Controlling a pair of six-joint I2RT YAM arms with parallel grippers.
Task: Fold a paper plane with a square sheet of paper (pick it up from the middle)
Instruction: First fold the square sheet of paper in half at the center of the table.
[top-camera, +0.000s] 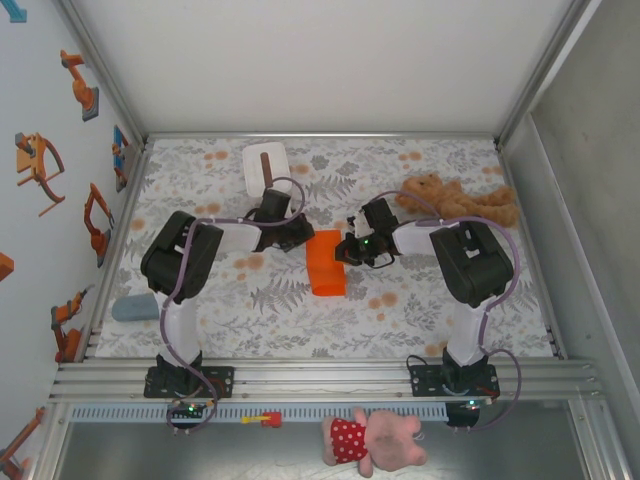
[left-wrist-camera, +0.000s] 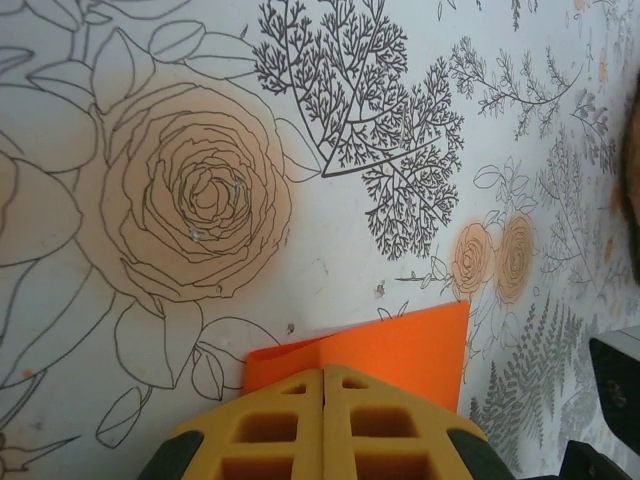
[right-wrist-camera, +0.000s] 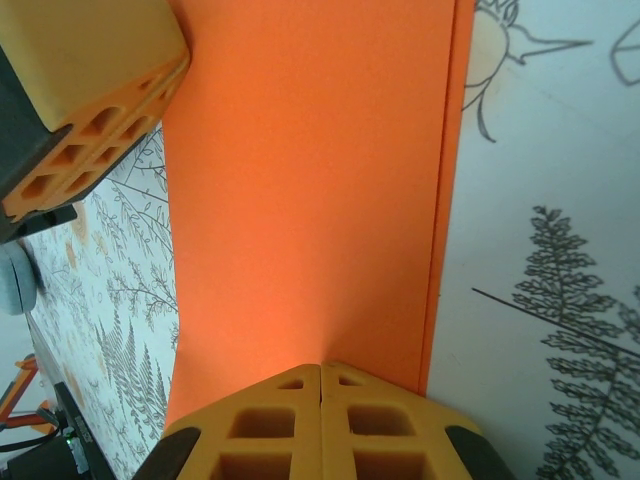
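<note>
Pink plush toy (top-camera: 375, 440) lies nearest, in front of the arm bases. Left gripper (left-wrist-camera: 323, 372): jaws together, clamped on the far left corner of the orange sheet of paper (top-camera: 326, 262), which lies folded at table centre. Right gripper (right-wrist-camera: 320, 368): jaws together, clamped on its right edge. Tan plush toy (top-camera: 460, 200): far right.

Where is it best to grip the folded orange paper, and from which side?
Probably pinch a long edge of the paper near its far end, coming in low from the side. It is a thin, flat folded rectangle, so there is little to grasp from above. The left gripper and right gripper each pinch one long edge this way.
</note>
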